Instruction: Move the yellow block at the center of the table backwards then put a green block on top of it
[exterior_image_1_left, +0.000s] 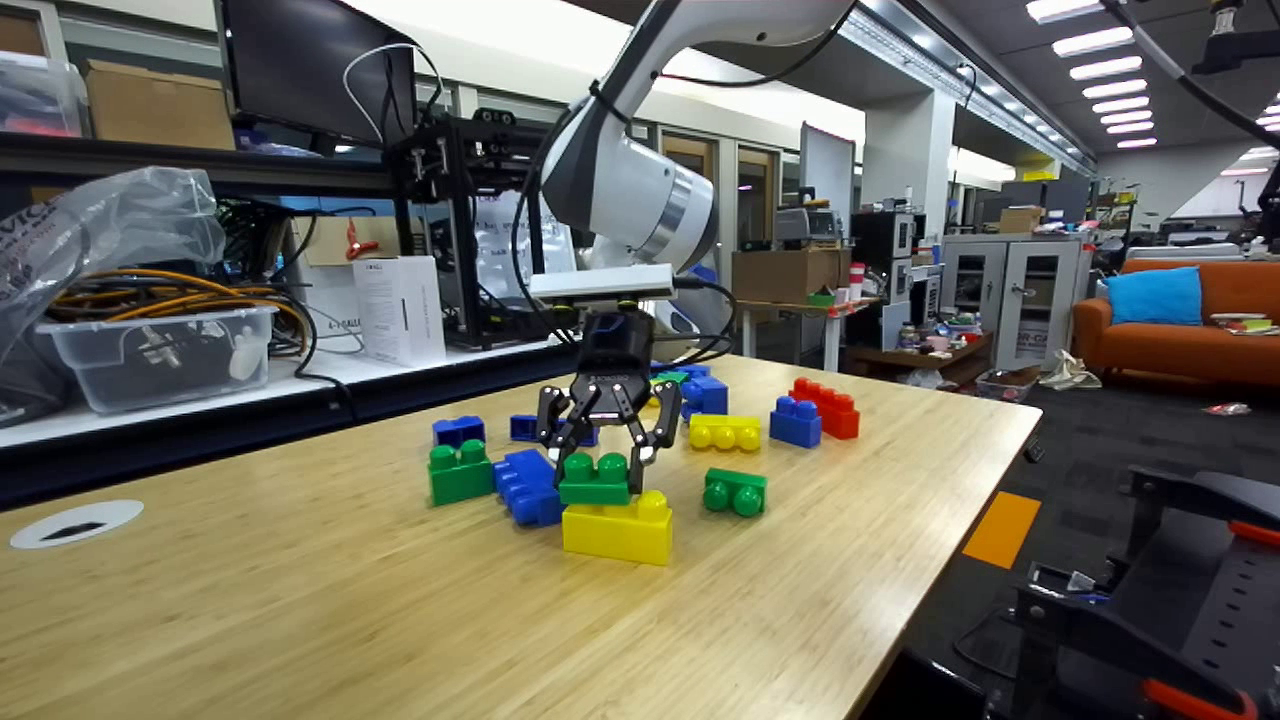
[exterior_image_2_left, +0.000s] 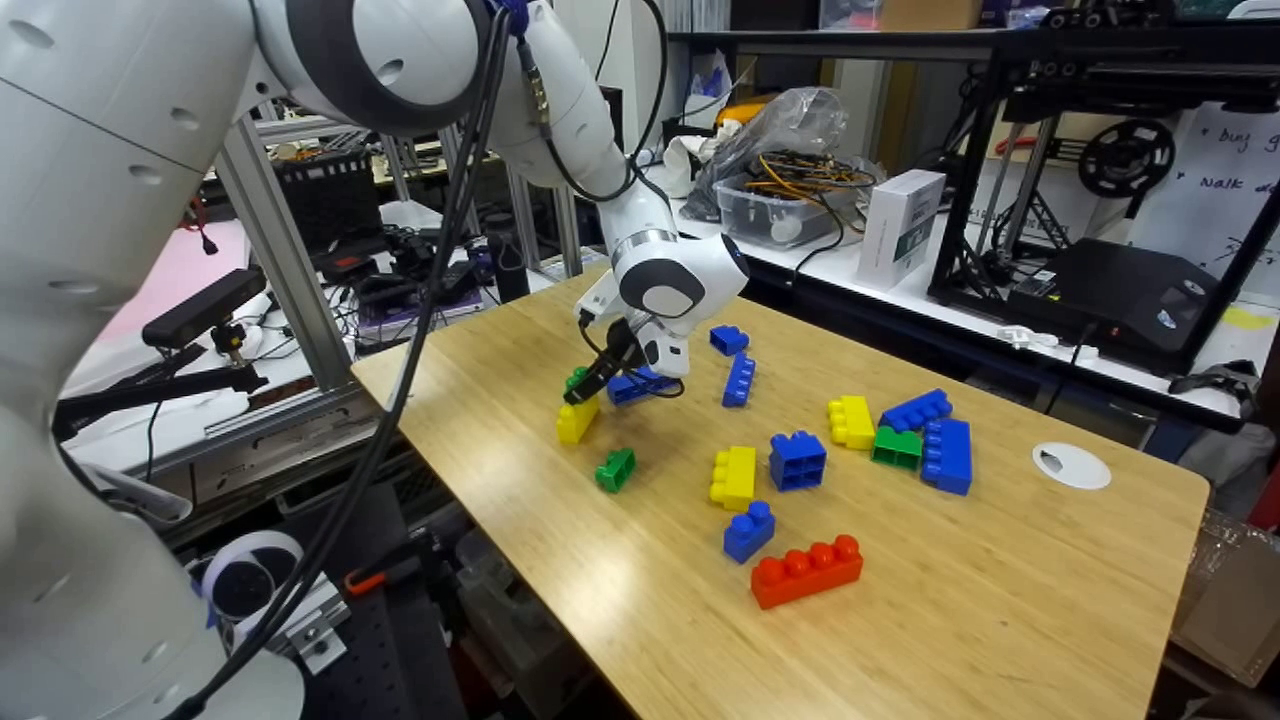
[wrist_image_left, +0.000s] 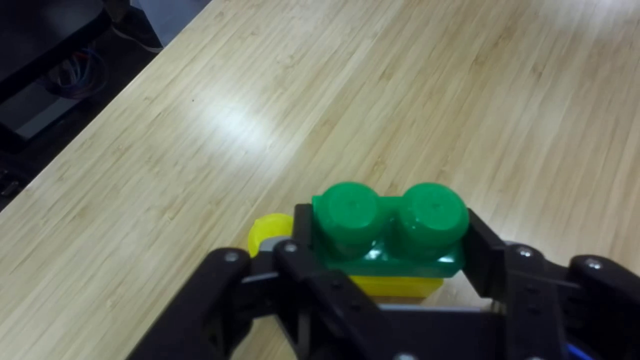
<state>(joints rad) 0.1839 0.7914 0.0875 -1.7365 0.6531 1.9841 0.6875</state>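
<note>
Clear plastic is seen at the left of an exterior view: a tub (exterior_image_1_left: 205, 385), topped with orange and black cables (exterior_image_1_left: 175, 295), with small shiny pieces (exterior_image_1_left: 158, 347) inside. Near the centre, the green block (exterior_image_1_left: 593, 492) is pinched in the gripper (exterior_image_1_left: 598, 479), which is spread only to that block's width. Beneath, on the table (exterior_image_1_left: 400, 620), the yellow block (exterior_image_1_left: 617, 533) is set, its right end exposed. In the lower middle of the wrist view, the green block is touched on both sides.

Red brick (exterior_image_2_left: 806, 574), four green (exterior_image_1_left: 594, 490), three yellow (exterior_image_1_left: 615, 537), seven blue (exterior_image_2_left: 947, 458).
</note>
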